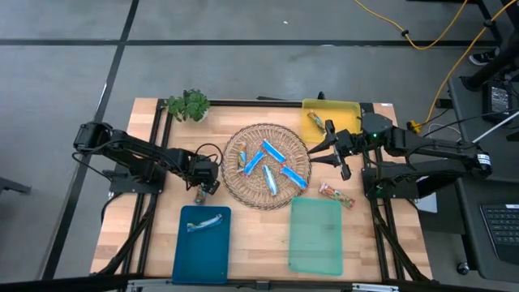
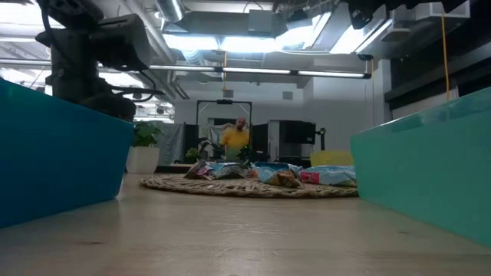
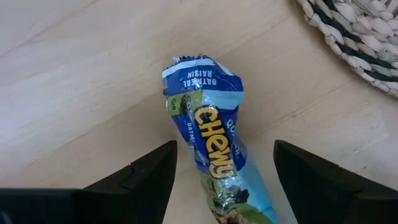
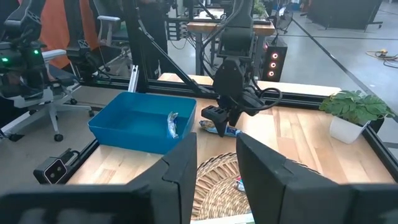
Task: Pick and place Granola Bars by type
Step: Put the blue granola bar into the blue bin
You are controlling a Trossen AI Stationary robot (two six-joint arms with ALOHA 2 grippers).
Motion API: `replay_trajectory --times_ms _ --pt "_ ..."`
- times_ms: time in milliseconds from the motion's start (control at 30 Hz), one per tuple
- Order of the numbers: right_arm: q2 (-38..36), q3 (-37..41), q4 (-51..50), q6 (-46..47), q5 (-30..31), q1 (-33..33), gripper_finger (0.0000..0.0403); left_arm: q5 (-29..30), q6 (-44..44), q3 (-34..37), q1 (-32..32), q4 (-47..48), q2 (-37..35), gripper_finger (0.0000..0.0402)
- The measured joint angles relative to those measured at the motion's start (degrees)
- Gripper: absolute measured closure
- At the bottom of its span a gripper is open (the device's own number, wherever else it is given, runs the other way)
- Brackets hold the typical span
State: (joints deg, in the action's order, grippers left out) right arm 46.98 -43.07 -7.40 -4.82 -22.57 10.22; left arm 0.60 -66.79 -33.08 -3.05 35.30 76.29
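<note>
A blue-wrapped granola bar [image 3: 211,143] lies flat on the wood table just left of the woven basket [image 1: 235,188]. My left gripper [image 1: 203,185] is open over it, one finger on each side, not touching; both also show in the right wrist view [image 4: 222,119]. Several blue bars [image 1: 272,166] and an orange-brown one [image 1: 241,156] lie in the basket. One silvery-blue bar [image 1: 204,223] lies in the blue tray [image 1: 190,259], one bar [image 1: 316,122] in the yellow tray [image 1: 345,109], and one orange-brown bar [image 1: 336,195] on the table. My right gripper [image 1: 336,159] is open and empty at the basket's right rim.
An empty green tray [image 1: 316,235] lies at the near right. A potted green sprig [image 1: 189,104] stands at the far left. In the low view the blue tray wall [image 2: 61,153] and green tray wall [image 2: 430,169] flank the basket [image 2: 245,186]. A person [image 2: 234,138] stands far behind.
</note>
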Motion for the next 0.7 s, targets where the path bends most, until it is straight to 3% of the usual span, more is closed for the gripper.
replay_trajectory --times_ms 300,700 --pt "0.0 0.0 0.0 0.1 0.0 0.0 0.0286 3.4 -1.7 0.0 0.0 -1.7 0.0 0.0175" --pt "0.0 0.0 -0.1 0.2 0.0 0.0 0.0286 1.8 -1.5 0.0 0.0 -1.7 0.0 0.0275"
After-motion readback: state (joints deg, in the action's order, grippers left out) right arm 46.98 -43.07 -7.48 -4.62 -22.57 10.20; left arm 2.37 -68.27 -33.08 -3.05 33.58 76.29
